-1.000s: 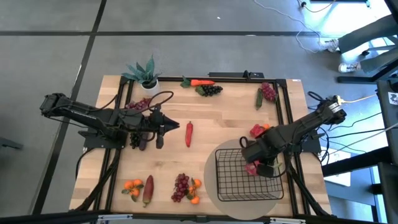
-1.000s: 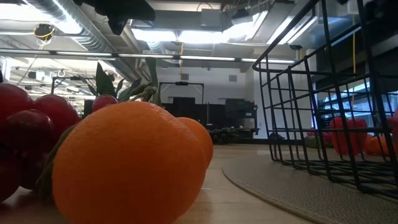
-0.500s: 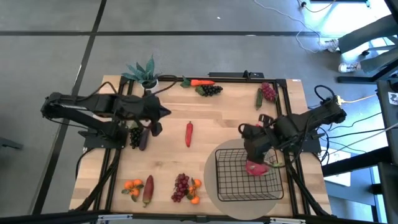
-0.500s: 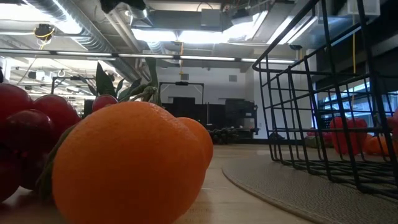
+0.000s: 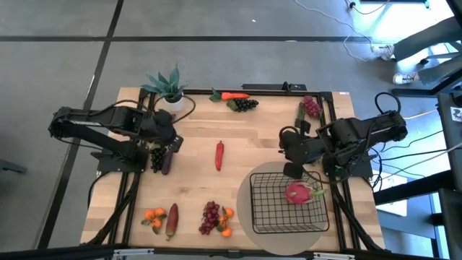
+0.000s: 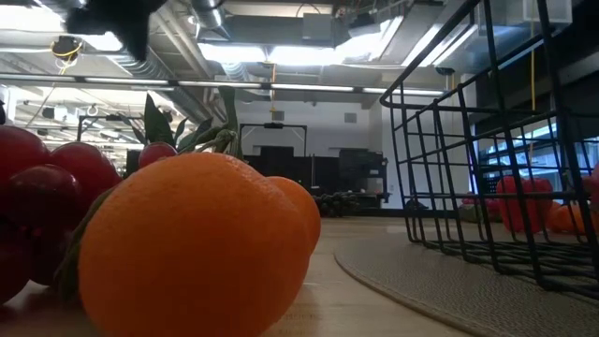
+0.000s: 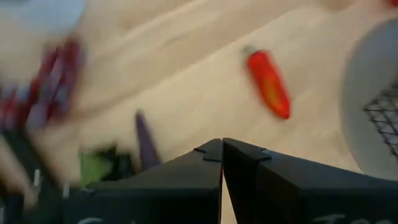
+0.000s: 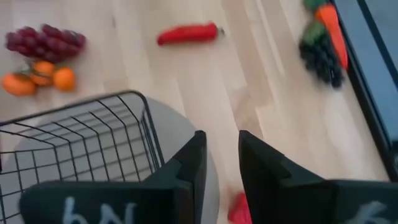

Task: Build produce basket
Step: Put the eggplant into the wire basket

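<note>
Dragon fruit in, more produce to collect

The basket [image 5: 289, 206] at the desk's 4 o'clock holds the dragon fruit [image 5: 297, 193]; right tool [image 5: 291, 170] hovers empty, slightly parted, left tool [image 5: 175, 144] closed, probably empty; approach the red pepper [image 5: 219, 154] squarely.

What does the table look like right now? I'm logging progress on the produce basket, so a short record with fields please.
basket: black wire basket on the round grey mat
in basket: pink dragon fruit only
left hand: shut, empty, beside dark grapes
right hand: empty, jaws slightly apart, at the basket's far edge
loose on table: red pepper, carrot, oranges
</note>
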`<state>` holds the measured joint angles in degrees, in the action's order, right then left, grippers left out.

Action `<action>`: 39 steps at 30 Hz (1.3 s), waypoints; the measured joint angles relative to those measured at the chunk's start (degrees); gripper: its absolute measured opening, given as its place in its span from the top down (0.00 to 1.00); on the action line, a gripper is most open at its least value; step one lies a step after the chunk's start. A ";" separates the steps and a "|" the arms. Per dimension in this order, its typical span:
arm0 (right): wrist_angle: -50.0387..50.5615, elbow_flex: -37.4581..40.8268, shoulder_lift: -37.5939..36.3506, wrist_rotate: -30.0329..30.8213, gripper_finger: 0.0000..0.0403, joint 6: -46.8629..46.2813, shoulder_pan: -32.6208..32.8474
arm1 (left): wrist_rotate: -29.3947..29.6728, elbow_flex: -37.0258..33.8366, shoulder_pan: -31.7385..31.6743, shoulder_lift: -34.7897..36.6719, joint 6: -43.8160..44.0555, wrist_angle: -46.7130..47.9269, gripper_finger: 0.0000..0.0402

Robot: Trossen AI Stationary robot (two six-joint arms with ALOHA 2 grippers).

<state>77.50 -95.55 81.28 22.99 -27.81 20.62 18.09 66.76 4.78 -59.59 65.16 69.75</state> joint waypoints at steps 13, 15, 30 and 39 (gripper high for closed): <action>-3.50 0.02 -0.09 -0.11 0.80 5.89 -0.59 | -11.81 -0.05 0.43 -2.85 5.20 3.07 0.93; -3.51 0.02 -0.09 -0.11 0.80 5.88 -0.59 | -13.79 0.02 0.37 -3.85 5.21 3.29 0.89; -3.48 0.04 -0.09 -2.09 0.80 6.03 -0.59 | -12.43 -0.15 -1.10 -13.88 7.80 7.45 0.72; -3.54 0.07 -0.07 -2.15 0.80 5.85 -0.59 | -10.61 -1.30 -7.70 -19.50 5.19 6.50 0.72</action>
<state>73.96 -95.48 81.21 20.83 -21.96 20.03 7.49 65.46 -2.92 -79.08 70.34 76.26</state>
